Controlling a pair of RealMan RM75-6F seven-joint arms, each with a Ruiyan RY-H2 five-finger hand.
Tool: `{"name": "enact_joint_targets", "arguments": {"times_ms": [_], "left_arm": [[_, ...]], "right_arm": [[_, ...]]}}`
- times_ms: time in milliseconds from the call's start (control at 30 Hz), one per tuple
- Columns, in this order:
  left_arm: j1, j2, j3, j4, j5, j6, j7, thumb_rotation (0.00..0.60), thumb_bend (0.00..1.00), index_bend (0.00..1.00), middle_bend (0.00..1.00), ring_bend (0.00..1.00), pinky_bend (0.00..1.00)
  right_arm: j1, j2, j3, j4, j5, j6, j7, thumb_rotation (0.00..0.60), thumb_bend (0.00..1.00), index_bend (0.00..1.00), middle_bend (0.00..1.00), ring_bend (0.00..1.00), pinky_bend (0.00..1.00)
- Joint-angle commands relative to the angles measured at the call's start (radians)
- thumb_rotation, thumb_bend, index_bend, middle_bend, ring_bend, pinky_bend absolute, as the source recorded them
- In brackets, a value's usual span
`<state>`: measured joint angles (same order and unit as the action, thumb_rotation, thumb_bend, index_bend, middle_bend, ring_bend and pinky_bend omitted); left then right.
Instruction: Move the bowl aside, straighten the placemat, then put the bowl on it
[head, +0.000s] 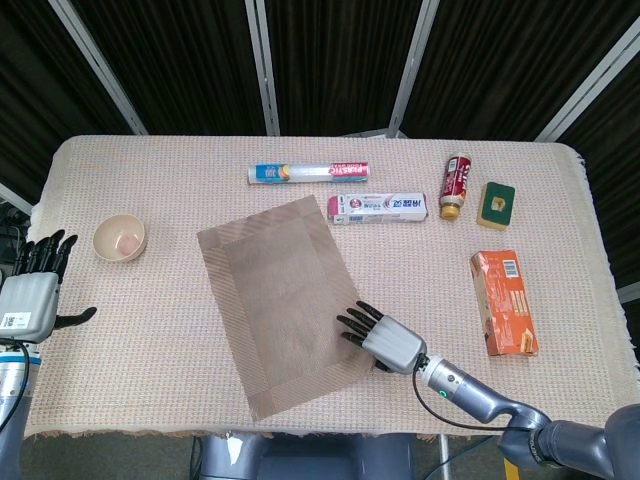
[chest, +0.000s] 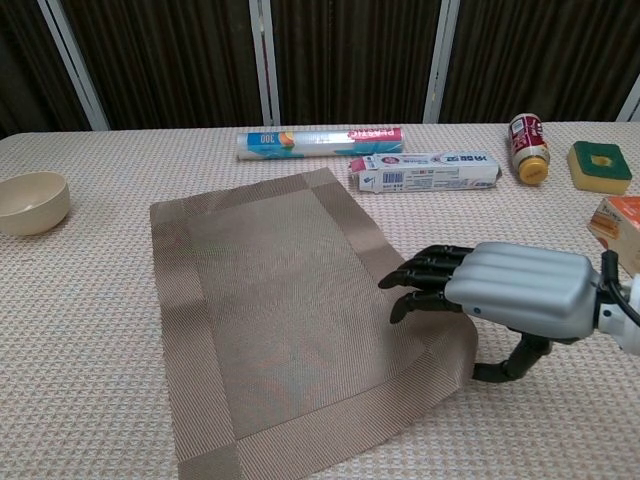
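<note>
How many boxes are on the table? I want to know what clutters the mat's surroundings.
2. A toothpaste box lies just past the placemat's far corner, and an orange box lies near the table's right edge. None looks hidden.

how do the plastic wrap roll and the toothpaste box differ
The plastic wrap roll is a round tube, the toothpaste box flat-sided. The roll lies nearer the table's far edge, clear of the placemat; the box lies just off the placemat's far corner. Both lie lengthwise across the table, untouched by either hand.
</note>
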<state>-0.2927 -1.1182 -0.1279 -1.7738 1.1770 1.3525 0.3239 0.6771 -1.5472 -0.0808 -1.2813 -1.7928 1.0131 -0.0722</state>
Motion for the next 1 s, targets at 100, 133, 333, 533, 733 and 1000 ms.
{"name": "enact_joint_targets", "arguments": {"times_ms": [100,133,333,533,733,1000], "left_arm": [[0.001,0.000,0.000,0.000,0.001,0.000,0.000,0.600,0.00,0.00,0.00,0.00,0.00],[0.001,0.000,-0.001,-0.001,0.002,0.000,0.000,0.600,0.00,0.00,0.00,0.00,0.00],[0.002,0.002,-0.001,-0.002,0.002,-0.002,-0.002,0.600,0.00,0.00,0.00,0.00,0.00],[0.002,0.004,-0.003,-0.002,0.002,-0.005,-0.005,0.600,0.00,0.00,0.00,0.00,0.00],[0.002,0.005,-0.003,-0.001,0.002,-0.011,-0.008,0.600,0.00,0.00,0.00,0.00,0.00],[0.001,0.003,0.000,0.001,0.002,-0.020,-0.006,0.600,0.00,0.00,0.00,0.00,0.00]], "right_arm": [[0.001,-0.006,-0.006,0.005,-0.001,0.010,0.019,0.600,0.29,0.37,0.05,0.00,0.00],[-0.001,-0.010,-0.008,0.007,-0.002,0.015,0.026,0.600,0.30,0.42,0.05,0.00,0.00],[-0.012,-0.038,-0.017,0.042,-0.008,0.050,0.063,0.600,0.34,0.62,0.08,0.00,0.00],[-0.018,-0.054,-0.026,0.068,-0.022,0.085,0.079,0.600,0.35,0.65,0.10,0.00,0.00],[-0.027,-0.037,-0.052,0.062,-0.049,0.118,0.082,0.600,0.35,0.65,0.11,0.00,0.00],[0.000,0.077,-0.067,0.127,-0.151,0.195,-0.038,0.600,0.35,0.65,0.13,0.00,0.00]]}}
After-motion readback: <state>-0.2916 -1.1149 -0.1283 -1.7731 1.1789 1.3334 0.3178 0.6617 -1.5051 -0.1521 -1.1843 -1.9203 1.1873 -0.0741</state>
